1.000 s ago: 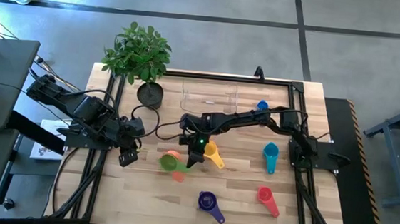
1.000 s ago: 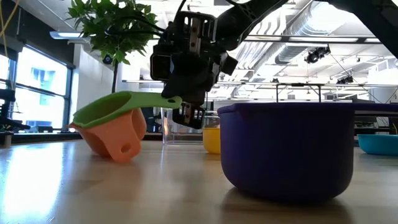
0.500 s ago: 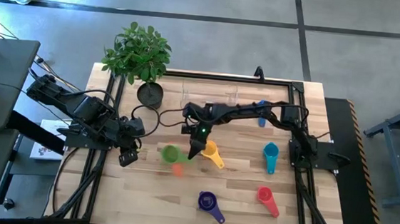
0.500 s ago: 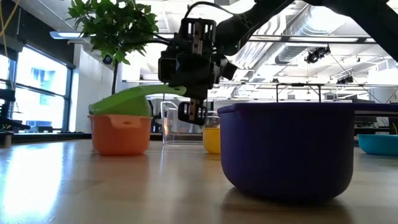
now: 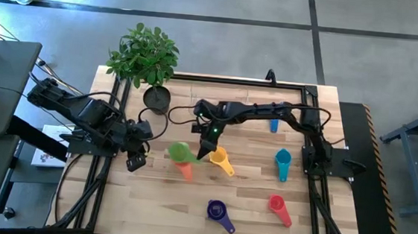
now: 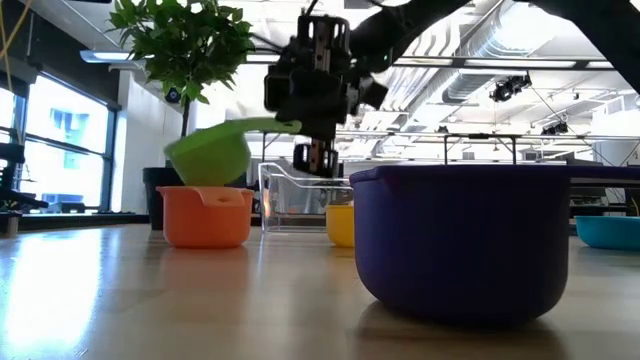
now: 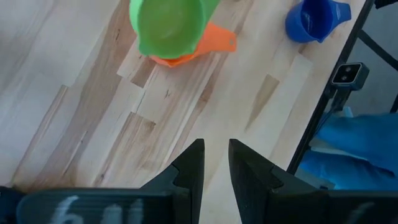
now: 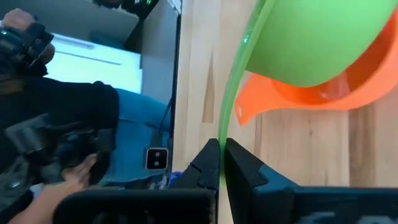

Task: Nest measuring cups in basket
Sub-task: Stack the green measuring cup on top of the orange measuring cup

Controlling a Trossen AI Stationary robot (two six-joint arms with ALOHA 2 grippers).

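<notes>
1. We see the green cup [image 6: 210, 152] at upper left in the low view, now lifted clear of the orange cup [image 6: 206, 214].
2. The right tool [image 6: 317, 122] pinches its handle; next comes the basket [image 6: 292, 203].
3. The left tool [image 7: 215, 163] waits narrow, empty.

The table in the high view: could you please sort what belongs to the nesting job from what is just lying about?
Job: green cup held by the right gripper; orange cup; yellow cup; teal cup; red cup; purple cup; blue cup; clear basket.
Lying about: potted plant; idle left gripper.
</notes>
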